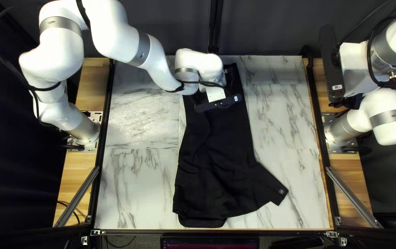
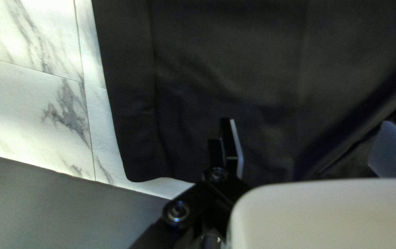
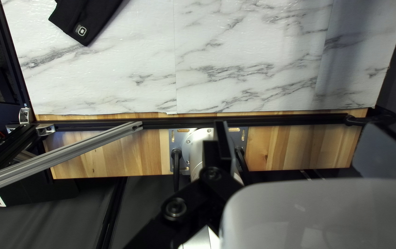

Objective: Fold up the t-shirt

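Left claw [image 2: 229,138]: over the shirt's far end; apart or together, I cannot tell, nor whether it touches cloth. Right claw [image 3: 222,138]: well off the cloth, above its own arm's base; its state I cannot tell either.

Shirt [image 1: 221,143]: lies on the worktop [image 1: 290,110], running from the far side to near the front edge, one sleeve [image 1: 269,186] slanting out toward the right arm's side, body rumpled at the near end.

Handling (judged): light, limp, not fragile; holds no shape when lifted and probably slides on the smooth surface. Best hold: the hem, near its corner [image 2: 135,168], pinched shallow but through every layer, else the top one peels off alone. A second hold at the opposite corner should stop sagging.
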Tool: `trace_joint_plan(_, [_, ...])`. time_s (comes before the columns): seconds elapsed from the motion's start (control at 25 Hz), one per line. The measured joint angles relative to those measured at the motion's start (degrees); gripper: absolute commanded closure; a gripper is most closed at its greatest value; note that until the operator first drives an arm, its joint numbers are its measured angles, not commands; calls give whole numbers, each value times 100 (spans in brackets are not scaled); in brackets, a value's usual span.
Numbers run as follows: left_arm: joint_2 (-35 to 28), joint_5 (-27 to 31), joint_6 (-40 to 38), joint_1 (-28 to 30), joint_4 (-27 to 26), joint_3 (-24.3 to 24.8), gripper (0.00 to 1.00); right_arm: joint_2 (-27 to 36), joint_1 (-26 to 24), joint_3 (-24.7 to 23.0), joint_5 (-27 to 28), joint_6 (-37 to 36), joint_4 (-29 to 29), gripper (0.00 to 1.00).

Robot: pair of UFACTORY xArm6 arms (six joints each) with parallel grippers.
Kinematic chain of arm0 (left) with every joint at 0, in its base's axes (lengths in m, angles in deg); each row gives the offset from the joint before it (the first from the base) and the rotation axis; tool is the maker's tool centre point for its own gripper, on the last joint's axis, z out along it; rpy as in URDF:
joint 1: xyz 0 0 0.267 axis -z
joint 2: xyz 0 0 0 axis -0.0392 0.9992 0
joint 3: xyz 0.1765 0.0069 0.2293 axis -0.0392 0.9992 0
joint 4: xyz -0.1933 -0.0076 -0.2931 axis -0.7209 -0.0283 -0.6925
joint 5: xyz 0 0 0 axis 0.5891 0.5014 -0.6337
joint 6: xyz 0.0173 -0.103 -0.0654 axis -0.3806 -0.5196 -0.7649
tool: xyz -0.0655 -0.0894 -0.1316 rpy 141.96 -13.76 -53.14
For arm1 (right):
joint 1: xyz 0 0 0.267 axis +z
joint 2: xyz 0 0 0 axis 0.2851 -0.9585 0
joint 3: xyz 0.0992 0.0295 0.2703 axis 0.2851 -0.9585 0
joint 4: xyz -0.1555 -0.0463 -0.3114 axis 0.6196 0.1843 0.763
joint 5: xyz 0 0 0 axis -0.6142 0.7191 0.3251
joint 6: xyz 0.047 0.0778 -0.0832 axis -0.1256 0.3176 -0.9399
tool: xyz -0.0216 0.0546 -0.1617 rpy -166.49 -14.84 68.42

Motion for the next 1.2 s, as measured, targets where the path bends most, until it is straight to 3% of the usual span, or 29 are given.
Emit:
trace_joint_plan(0.2, [-225,280,516,99,-149,217,0,0,0,0,0,0,0,0])
trace_joint_plan(0.64, [269,717,-24,823,-9,-283,0,0,0,0,0,0,0,0])
trace_joint_plan(1.2, [-133,1289,521,827,90,-98,0,0,0,0,0,0,0,0])
